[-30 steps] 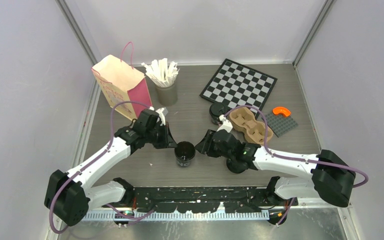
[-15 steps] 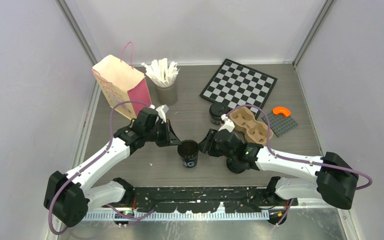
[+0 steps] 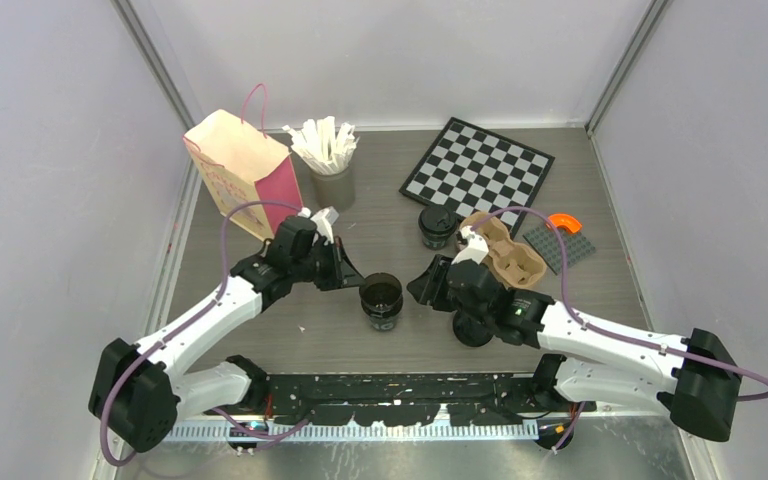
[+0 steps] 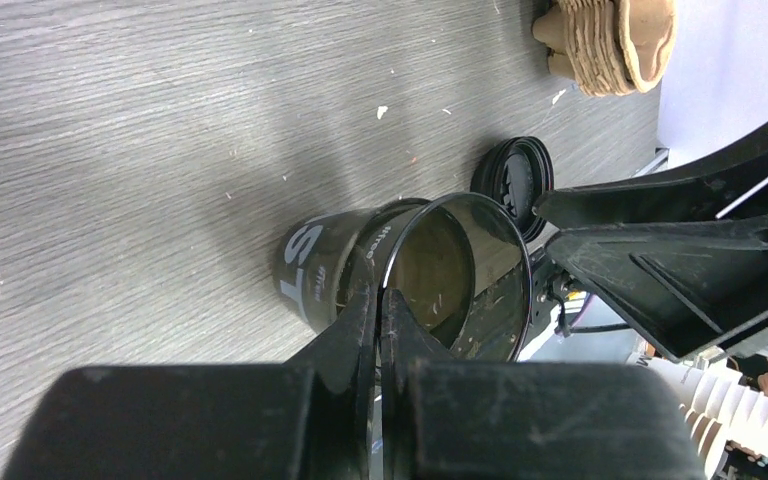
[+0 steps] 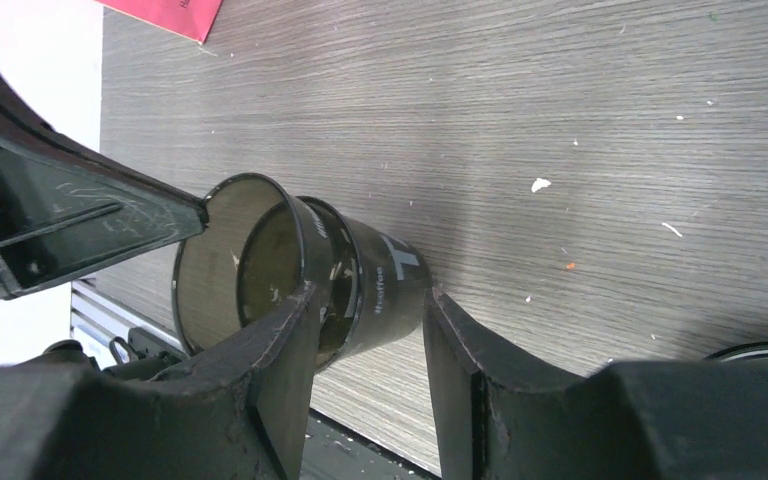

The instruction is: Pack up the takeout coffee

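Two see-through dark plastic cups (image 3: 381, 298) are nested, mouths open, at the table's middle front. My left gripper (image 3: 352, 278) is shut on the rim of the inner cup (image 4: 460, 270), which sticks partly out of the lettered outer cup (image 4: 310, 270). My right gripper (image 3: 418, 290) comes from the right. Its fingers (image 5: 290, 330) are part open just right of the outer cup (image 5: 380, 285), with the inner cup (image 5: 210, 280) beyond. A lidded black cup (image 3: 437, 225) stands farther back. A loose black lid (image 3: 472, 330) lies under the right arm.
The brown pulp carrier (image 3: 508, 255) sits just behind the right wrist. A pink paper bag (image 3: 240, 170) and a grey cup of white stirrers (image 3: 332, 180) stand at back left. A chessboard (image 3: 477, 170) and a grey studded plate (image 3: 558, 245) lie at back right.
The nested cups have shifted a little right and back with both grippers, tilting midway and now nearer upright. The right arm's elbow has swung out to the right.
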You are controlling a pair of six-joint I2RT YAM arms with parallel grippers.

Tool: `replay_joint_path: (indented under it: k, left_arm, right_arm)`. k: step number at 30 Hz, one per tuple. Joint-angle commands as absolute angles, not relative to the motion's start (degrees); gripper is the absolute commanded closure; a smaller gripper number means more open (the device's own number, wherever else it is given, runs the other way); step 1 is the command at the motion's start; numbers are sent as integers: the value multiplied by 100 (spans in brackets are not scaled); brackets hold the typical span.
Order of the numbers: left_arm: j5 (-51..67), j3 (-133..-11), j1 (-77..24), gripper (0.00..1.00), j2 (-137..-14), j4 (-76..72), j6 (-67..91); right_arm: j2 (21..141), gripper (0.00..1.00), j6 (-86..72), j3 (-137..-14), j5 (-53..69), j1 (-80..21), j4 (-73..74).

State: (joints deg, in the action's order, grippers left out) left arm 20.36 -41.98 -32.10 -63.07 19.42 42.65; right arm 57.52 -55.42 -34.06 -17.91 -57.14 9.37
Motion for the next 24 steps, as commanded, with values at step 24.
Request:
replay_joint_path:
  k: [24]
  left_arm:
    - [1408,-5059,-3184,100,-5816,2123,3898]
  right_arm:
    - [6099,52,-5547,-3761,-1424,-5752,859]
